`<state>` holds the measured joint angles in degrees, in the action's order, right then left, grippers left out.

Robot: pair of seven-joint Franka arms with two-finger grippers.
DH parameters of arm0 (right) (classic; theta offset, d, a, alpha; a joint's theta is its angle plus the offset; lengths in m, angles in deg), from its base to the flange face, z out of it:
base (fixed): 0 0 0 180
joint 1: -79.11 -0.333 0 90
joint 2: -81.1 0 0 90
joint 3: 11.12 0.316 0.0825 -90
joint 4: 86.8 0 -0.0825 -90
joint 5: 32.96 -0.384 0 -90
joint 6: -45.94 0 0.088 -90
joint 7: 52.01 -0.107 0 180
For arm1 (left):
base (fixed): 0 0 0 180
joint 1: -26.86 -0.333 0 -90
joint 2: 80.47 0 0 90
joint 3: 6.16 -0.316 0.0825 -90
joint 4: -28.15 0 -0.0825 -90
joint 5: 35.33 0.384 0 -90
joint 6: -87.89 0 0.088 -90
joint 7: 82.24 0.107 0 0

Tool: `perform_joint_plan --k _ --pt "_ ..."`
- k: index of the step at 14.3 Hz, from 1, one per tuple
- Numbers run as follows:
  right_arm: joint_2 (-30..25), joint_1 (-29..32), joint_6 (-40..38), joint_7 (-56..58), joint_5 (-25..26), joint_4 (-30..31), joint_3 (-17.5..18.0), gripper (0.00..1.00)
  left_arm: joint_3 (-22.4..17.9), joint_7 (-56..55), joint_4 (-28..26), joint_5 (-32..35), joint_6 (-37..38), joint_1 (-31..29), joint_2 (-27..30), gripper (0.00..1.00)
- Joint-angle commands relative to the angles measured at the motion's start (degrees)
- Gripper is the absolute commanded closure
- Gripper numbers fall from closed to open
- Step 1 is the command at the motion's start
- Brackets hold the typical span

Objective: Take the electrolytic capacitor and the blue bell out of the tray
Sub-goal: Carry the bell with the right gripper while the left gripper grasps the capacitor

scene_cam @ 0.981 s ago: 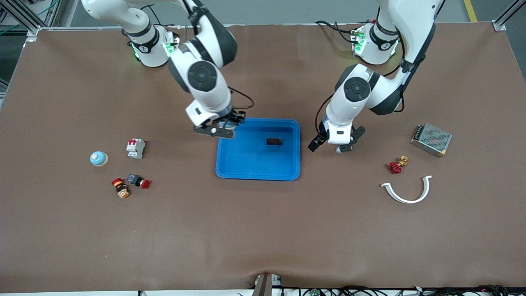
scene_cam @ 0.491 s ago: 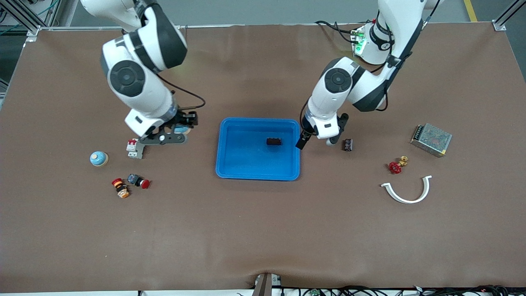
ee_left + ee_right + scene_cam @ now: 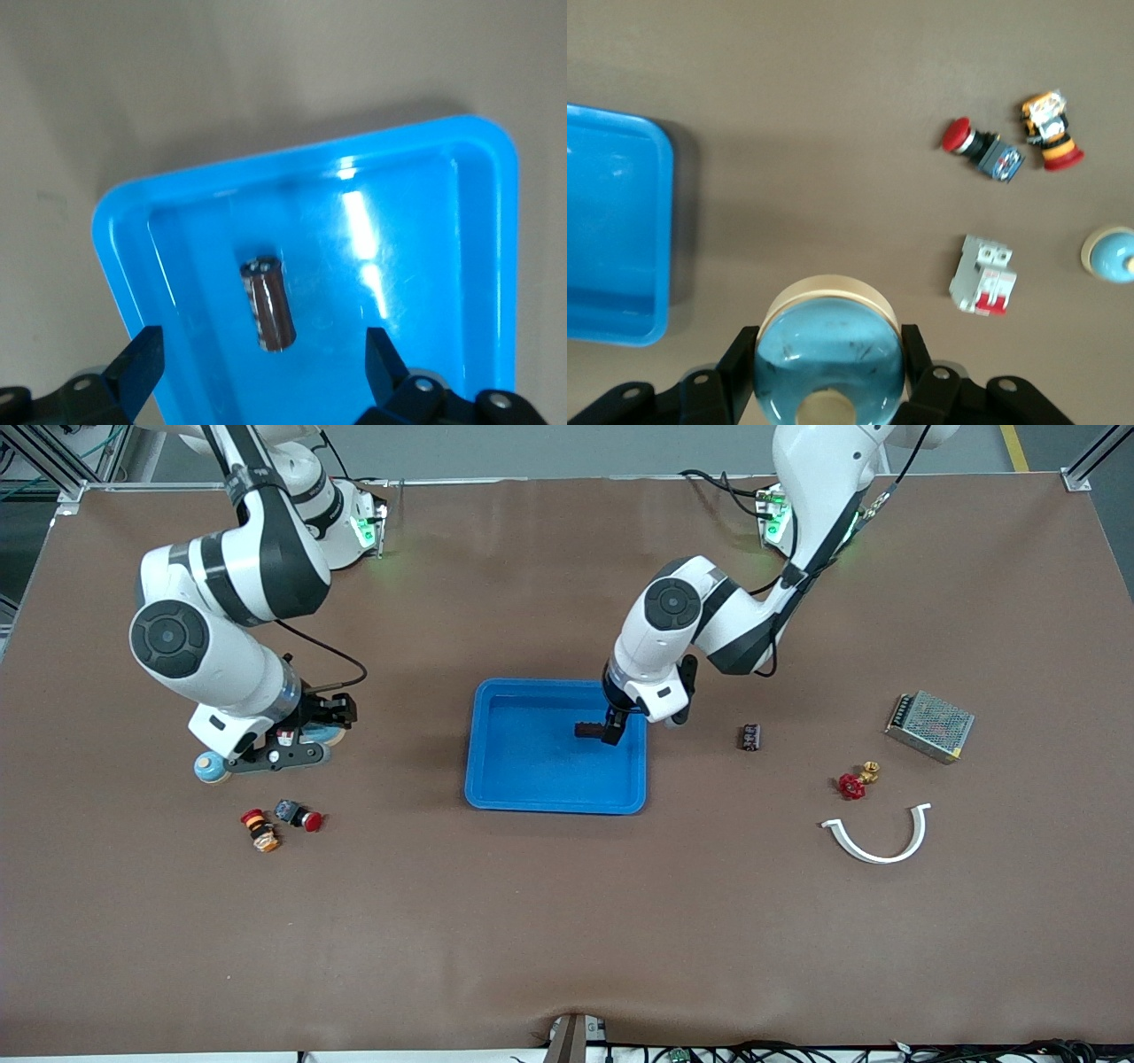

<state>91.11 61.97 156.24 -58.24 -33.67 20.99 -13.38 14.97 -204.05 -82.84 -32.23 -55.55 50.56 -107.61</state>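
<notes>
Brown table (image 3: 567, 921): right claw (image 3: 828, 372) (clamping bell (image 3: 827, 361)) hides the breaker

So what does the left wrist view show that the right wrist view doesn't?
Only the left wrist view shows the capacitor lying in the tray, between the left gripper and its open jaws. Only the right wrist view shows the right gripper clamped on a bell, plus a second bell, a breaker and two push buttons. Both show the blue tray on the brown table.
</notes>
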Motion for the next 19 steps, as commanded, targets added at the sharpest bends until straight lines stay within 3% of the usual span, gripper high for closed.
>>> perform_joint_plan --k 1,4,6,14,19 --pt "-0.6 2.8 5.7 3.5 1.0 4.2 1.0 0.51 -1.3 -5.1 4.4 1.7 1.2 2.8 -3.8 0.0" --pt "-0.3 4.2 13.2 5.8 1.0 9.2 1.0 0.51 -2.1 -12.9 7.3 8.5 1.2 3.9 -7.5 0.0" --pt "0.8 4.9 18.6 6.3 1.0 12.2 1.0 0.51 -2.1 -14.2 8.7 9.4 1.2 4.2 -9.6 0.0" --pt "9.8 5.6 26.8 7.5 1.0 12.6 1.0 0.5 -2.8 -15.5 10.8 9.4 1.1 5.8 -12.8 0.0" --pt "13.5 6.1 30.5 9.7 1.0 13.1 1.0 0.49 -5.7 -15.7 11.5 9.4 0.7 8.7 -14.1 0.0"
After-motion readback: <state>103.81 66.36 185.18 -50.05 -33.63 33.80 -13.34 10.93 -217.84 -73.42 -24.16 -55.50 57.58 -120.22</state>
